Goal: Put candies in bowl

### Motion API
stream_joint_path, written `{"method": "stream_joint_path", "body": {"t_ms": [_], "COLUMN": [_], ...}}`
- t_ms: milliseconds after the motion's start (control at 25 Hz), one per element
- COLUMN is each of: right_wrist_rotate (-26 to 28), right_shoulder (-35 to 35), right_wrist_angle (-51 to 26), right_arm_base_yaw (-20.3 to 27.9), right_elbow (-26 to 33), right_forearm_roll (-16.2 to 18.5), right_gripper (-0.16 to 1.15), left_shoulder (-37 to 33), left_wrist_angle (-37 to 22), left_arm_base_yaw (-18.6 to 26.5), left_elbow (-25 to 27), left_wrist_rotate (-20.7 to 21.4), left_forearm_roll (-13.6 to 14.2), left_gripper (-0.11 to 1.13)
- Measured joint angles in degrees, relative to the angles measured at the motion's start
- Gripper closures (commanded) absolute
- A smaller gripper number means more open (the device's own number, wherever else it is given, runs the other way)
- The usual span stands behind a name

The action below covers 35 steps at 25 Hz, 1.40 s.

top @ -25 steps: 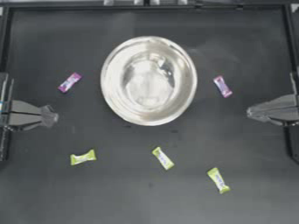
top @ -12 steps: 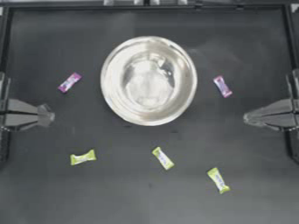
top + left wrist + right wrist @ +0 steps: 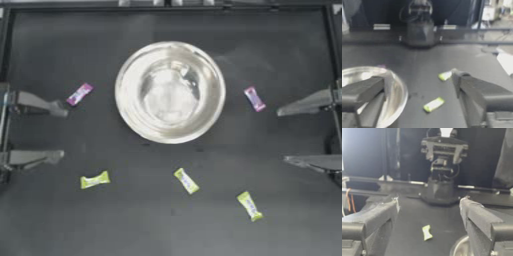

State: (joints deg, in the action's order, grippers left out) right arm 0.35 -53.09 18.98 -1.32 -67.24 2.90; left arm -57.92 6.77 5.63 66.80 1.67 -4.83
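The bowl (image 3: pixel 169 92) is set on the dark surface (image 3: pixel 100 220) a little toward the far edge, and nothing is seen inside it. A pink-purple candy (image 3: pixel 79 94) lies beside it toward the left edge, and a second pink-purple candy (image 3: pixel 254 98) lies toward the right edge. Three yellow-green candies are spread toward the near edge: the left one (image 3: pixel 95 180), the middle one (image 3: pixel 186 180) and the right one (image 3: pixel 249 206). The left gripper (image 3: pixel 61 132) is held at the left edge, its fingers spread wide and holding nothing. The right gripper (image 3: pixel 282 136) is held at the right edge, fingers likewise spread wide apart with nothing between them.
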Motion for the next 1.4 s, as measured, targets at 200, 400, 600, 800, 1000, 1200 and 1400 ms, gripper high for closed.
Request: {"method": "stream_joint_path", "body": {"t_ms": [200, 400, 600, 800, 1000, 1200, 1400], "right_wrist_rotate": [0.0, 0.1, 0.1, 0.4, 1.2, 1.5, 1.5], "right_shoulder": [-0.1, 0.0, 0.0, 0.0, 0.0, 0.0, 0.0], "right_wrist_angle": [0.0, 0.0, 0.0, 0.0, 0.1, 0.1, 0.1], "right_arm_base_yaw": [0.1, 0.1, 0.1, 0.1, 0.1, 0.0, 0.0], "right_elbow": [0.1, 0.0, 0.0, -0.1, -0.2, -0.4, -0.4], "right_forearm_roll": [-1.1, -1.8, -2.1, -2.2, -2.1, -2.2, -2.2], "right_gripper": [-0.02, -0.02, -0.02, -0.02, -0.02, -0.02, -0.02], "left_shoulder": [1.2, 6.9, 14.9, 24.7, 29.2, 32.2, 34.5], "left_wrist_angle": [-17.1, -29.9, -35.1, -38.4, -39.5, -39.6, -39.7], "left_arm_base_yaw": [15.5, 30.1, 34.2, 35.8, 36.7, 36.7, 36.7], "left_elbow": [-5.2, -9.2, -12.5, -15.9, -17.0, -17.0, -16.9], "left_wrist_rotate": [-0.3, -1.4, -1.4, -2.3, -3.3, -3.5, -3.9], "left_forearm_roll": [-4.7, -5.1, -3.3, -0.4, 0.7, 0.8, 0.7], "left_gripper": [-0.01, -0.01, -0.01, -0.01, -0.01, -0.01, -0.01]}}
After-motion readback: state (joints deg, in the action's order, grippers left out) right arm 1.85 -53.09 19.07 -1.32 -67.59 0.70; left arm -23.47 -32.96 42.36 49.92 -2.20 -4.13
